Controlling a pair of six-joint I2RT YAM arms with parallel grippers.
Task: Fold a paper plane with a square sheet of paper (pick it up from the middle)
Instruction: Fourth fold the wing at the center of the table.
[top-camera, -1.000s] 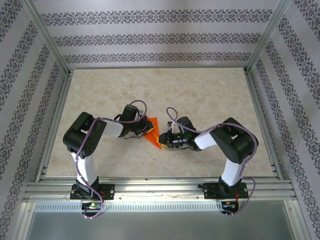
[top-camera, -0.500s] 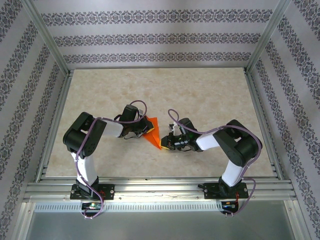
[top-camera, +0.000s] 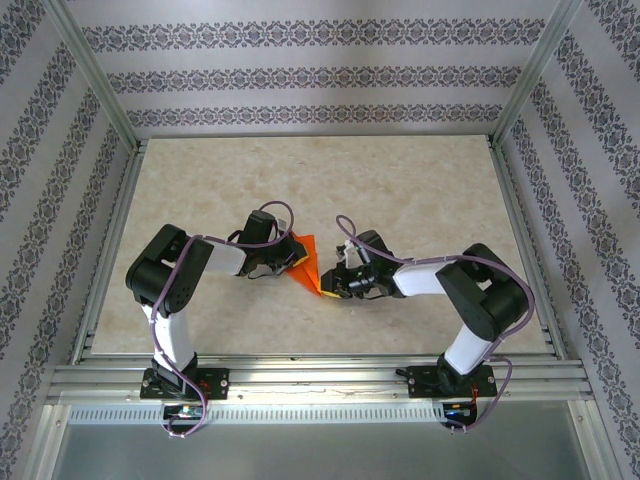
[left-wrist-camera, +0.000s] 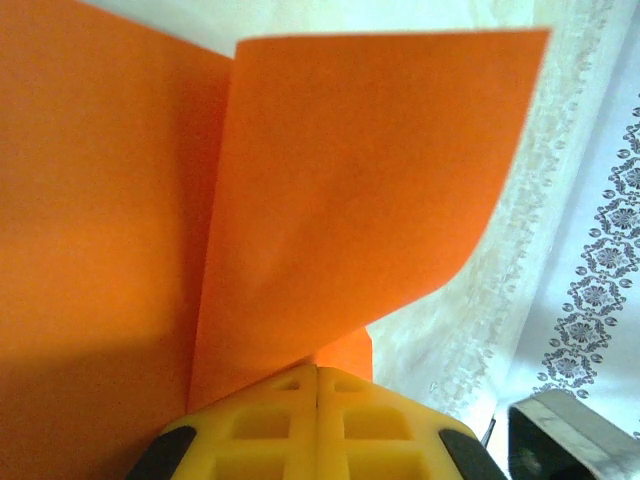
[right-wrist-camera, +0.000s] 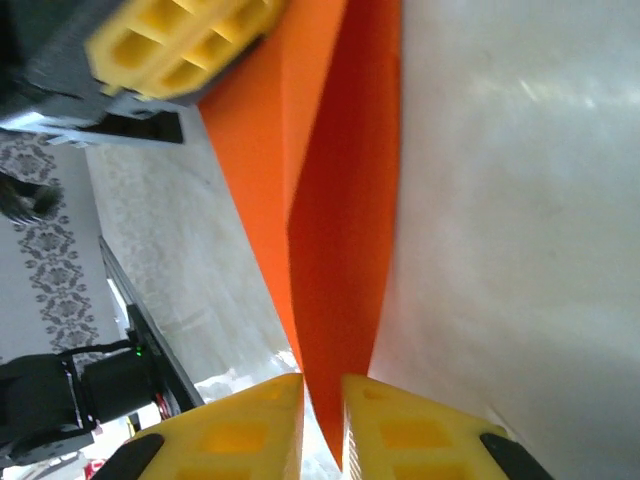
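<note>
Both arms are folded low over the worktop (top-camera: 400, 190), elbows pushed outward and forearms reaching in toward each other, so the two hands nearly meet at the middle. The left hand (top-camera: 288, 258) lies at the end of a forearm running almost level toward the right. Its yellow fingers (left-wrist-camera: 260, 430) are pressed together with no gap, clenched on the near edge of the orange paper (top-camera: 306, 262). From that grip a loose flap rises and curls away ahead of the hand, with a broader orange panel to its left. The right hand (top-camera: 333, 284) points back toward the left hand, its wrist angled slightly down. Its fingers (right-wrist-camera: 250, 425) stand only a narrow slit apart, open around the paper's pointed end. Ahead of the right hand the folded paper widens along a sharp crease up to the left hand. The paper spans the short gap between the two hands, held only by the left.
</note>
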